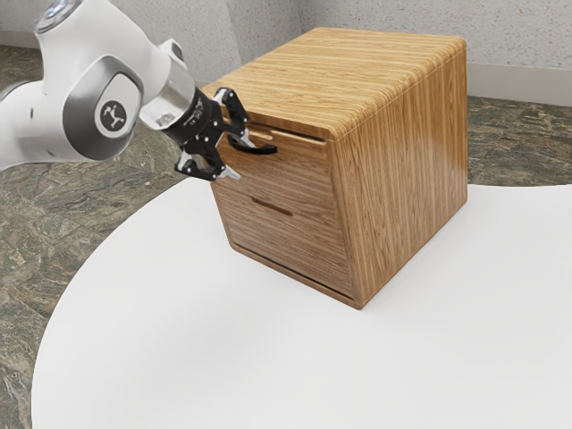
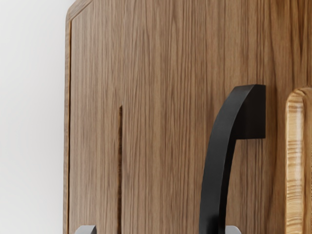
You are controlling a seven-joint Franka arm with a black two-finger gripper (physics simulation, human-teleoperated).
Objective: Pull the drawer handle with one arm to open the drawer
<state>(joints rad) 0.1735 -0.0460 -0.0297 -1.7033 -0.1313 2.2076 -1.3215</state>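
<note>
From the exterior view: end effector [image 1: 231,150] pressed up close to the front of the top drawer [image 1: 295,174], fingers spread wide, one above and one below the near end of the black handle [image 1: 259,148]. Handle between the fingers but not pinched from both sides, so nothing held. Handle's near end lost among the black fingers and hard to separate from them; its far end curving out free toward the exterior view's right. Hard to tell whether the drawer front stands out from the cabinet [image 1: 402,161] at all; only a thin dark gap along its upper edge. Cabinet of pale striped wood, on a white round desk [image 1: 268,357], with a lower drawer [image 1: 286,237] marked by a short dark slot [image 1: 271,207]. From the wrist view: handle [image 2: 219,161] as a curved black bar standing off the wood-grain drawer front [image 2: 165,97], squared off where it meets the wood, cut off by the picture's edge at the other end. Two grey fingertips [image 2: 86,229] barely visible, the handle just beside one of them and well apart from the other. Slot [image 2: 120,165] as a thin dark line beyond the handle.
</note>
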